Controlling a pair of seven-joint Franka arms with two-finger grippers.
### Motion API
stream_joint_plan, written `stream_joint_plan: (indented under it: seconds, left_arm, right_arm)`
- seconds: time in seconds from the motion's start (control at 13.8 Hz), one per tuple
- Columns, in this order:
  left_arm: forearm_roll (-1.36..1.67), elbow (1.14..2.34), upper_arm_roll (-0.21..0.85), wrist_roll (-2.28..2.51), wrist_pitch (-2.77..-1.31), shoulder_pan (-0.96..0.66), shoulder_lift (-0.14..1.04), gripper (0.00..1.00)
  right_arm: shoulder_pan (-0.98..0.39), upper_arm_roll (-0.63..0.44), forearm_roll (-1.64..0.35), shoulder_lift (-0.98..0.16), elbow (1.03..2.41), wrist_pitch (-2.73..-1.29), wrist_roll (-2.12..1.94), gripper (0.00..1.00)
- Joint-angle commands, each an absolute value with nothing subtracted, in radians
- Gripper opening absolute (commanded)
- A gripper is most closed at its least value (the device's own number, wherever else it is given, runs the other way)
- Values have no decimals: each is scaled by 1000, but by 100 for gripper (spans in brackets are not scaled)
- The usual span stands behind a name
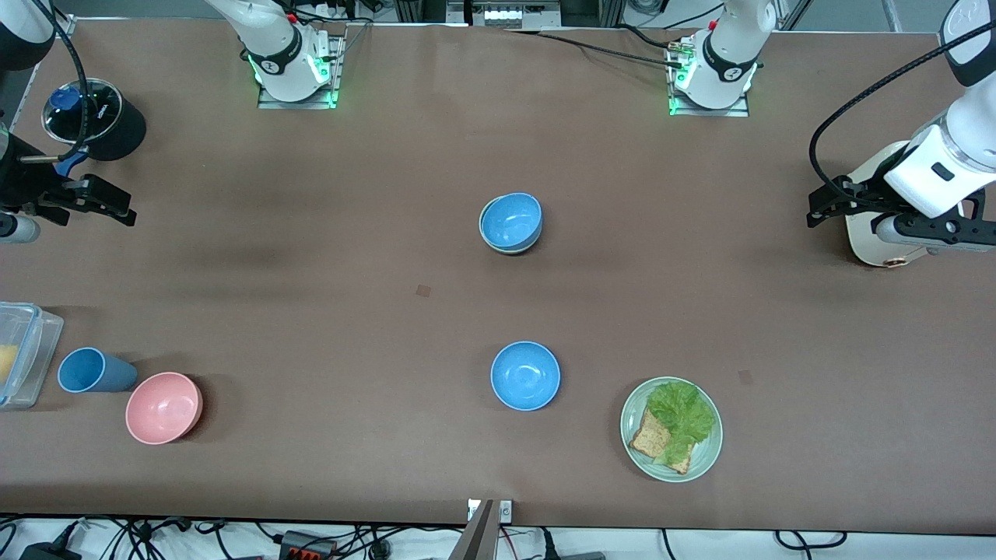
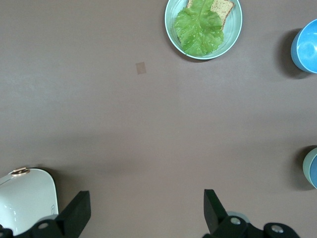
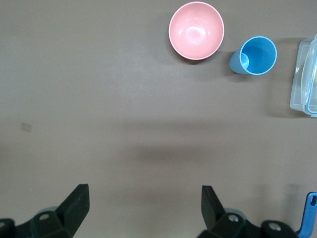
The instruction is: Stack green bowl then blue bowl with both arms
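Note:
A blue bowl (image 1: 511, 218) sits nested in the green bowl (image 1: 484, 228) at the table's middle; only the green rim shows around it. A second blue bowl (image 1: 525, 375) stands alone, nearer the front camera. My left gripper (image 1: 826, 205) is open and empty, up in the air at the left arm's end of the table. My right gripper (image 1: 105, 204) is open and empty, up at the right arm's end. The left wrist view shows its open gripper (image 2: 145, 198), the lone blue bowl (image 2: 307, 47) and the green bowl's rim (image 2: 306, 166). The right wrist view shows its open gripper (image 3: 143, 193) over bare table.
A green plate (image 1: 704, 455) with lettuce and bread lies near the lone blue bowl. A pink bowl (image 1: 163, 407), a blue cup (image 1: 89, 370) and a clear container (image 1: 23, 354) sit at the right arm's end. A black pot (image 1: 97, 117) and a white appliance (image 1: 867, 233) stand at the ends.

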State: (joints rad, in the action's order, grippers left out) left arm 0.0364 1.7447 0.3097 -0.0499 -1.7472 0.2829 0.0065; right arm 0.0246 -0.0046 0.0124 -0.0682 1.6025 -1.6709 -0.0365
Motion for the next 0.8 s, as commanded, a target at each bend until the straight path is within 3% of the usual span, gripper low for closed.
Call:
stream_joint_plan:
  seconds: [0.0, 0.72]
  left_arm:
    - [43, 1723, 305, -48, -1733, 273, 18, 100]
    - [43, 1638, 305, -49, -1674, 278, 80, 100]
  right_arm:
    - [44, 12, 15, -58, 1597, -1655, -40, 100]
    - [49, 12, 15, -58, 1601, -1652, -40, 100]
